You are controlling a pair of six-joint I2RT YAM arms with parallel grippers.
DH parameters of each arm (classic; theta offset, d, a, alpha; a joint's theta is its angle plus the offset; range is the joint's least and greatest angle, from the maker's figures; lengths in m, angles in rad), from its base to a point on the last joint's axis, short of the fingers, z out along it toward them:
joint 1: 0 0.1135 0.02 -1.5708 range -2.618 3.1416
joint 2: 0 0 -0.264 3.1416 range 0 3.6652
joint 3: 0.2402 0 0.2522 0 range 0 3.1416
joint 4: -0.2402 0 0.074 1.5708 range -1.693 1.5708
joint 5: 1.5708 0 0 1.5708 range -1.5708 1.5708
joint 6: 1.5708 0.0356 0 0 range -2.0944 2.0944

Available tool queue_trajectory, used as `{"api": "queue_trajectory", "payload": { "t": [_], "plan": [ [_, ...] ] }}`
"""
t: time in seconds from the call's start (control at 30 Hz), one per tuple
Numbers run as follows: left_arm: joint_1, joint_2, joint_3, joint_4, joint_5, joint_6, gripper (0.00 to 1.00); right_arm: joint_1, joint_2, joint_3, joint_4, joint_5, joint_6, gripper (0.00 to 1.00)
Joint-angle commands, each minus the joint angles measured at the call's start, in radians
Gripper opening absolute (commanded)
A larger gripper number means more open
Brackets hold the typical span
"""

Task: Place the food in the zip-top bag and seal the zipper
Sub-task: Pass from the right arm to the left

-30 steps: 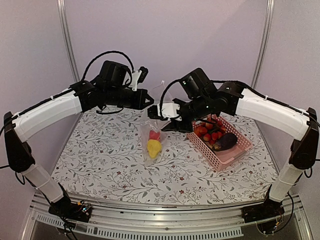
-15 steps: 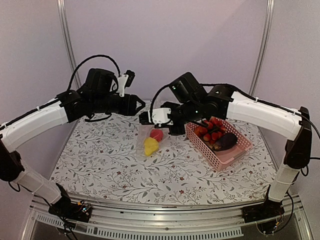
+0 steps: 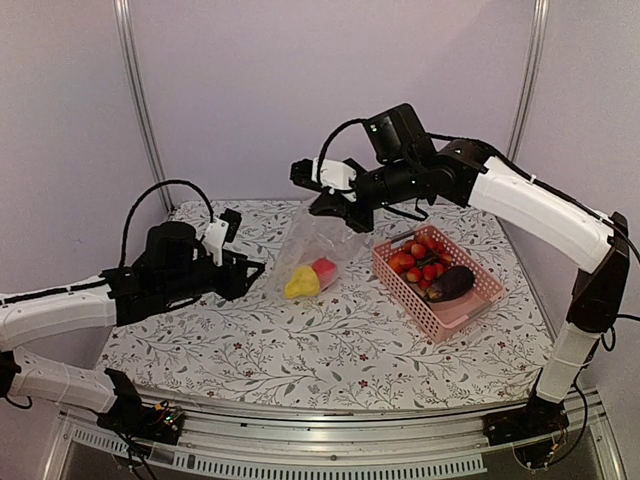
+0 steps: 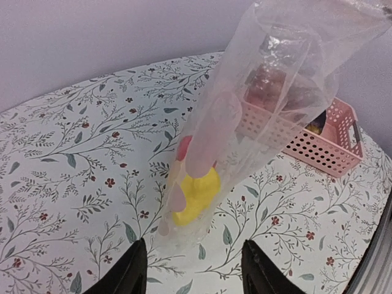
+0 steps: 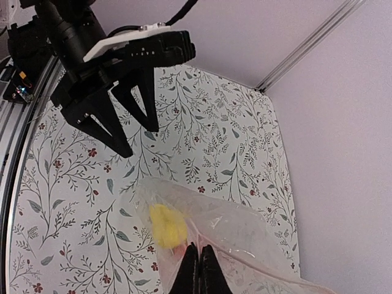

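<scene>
The clear zip-top bag (image 3: 318,245) hangs slanted from my right gripper (image 3: 330,207), which is shut on its top edge; its bottom rests on the table. Inside it lie a yellow pepper (image 3: 299,284) and a red piece (image 3: 325,268). In the right wrist view the shut fingers (image 5: 199,269) pinch the plastic and show below the yellow pepper (image 5: 166,225). My left gripper (image 3: 252,278) is low, left of the bag, open and empty. The left wrist view shows the bag (image 4: 245,122) ahead of its open gripper (image 4: 193,272). I cannot make out the zipper. More food fills the basket.
The pink basket (image 3: 462,312) stands at the right with several red fruits (image 3: 418,262) and a dark eggplant (image 3: 452,282). It shows behind the bag in the left wrist view (image 4: 331,150). The left gripper (image 5: 139,141) appears in the right wrist view.
The left gripper opened, let go of the bag and dropped back down to the left. The right gripper shut on the bag's top and raised it, so the bag now hangs stretched.
</scene>
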Motion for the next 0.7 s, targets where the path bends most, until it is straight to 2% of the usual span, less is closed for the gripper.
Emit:
{"api": "queue_trajectory", "payload": {
  "t": [0.0, 0.23, 0.37, 0.47, 0.53, 0.67],
  "plan": [
    [-0.005, 0.095, -0.006, 0.172, -0.035, 0.086, 0.52, -0.015, -0.004, 0.066, -0.025, -0.12, 0.067, 0.0],
    [-0.004, 0.257, 0.016, 0.251, -0.028, 0.15, 0.5, -0.031, -0.014, 0.095, -0.052, -0.166, 0.083, 0.0],
    [-0.004, 0.21, 0.096, 0.097, -0.031, 0.155, 0.51, -0.035, -0.005, 0.095, -0.054, -0.131, 0.058, 0.0],
    [0.006, 0.108, 0.161, -0.058, -0.119, 0.14, 0.61, -0.039, 0.021, 0.116, -0.051, -0.113, 0.027, 0.0],
    [0.027, 0.062, 0.218, -0.154, -0.189, 0.105, 0.68, -0.05, 0.052, 0.16, -0.049, -0.107, 0.008, 0.0],
    [0.101, 0.074, 0.415, -0.359, -0.215, 0.041, 0.71, -0.071, 0.146, 0.301, -0.044, -0.093, -0.035, 0.0]
  ]
}}
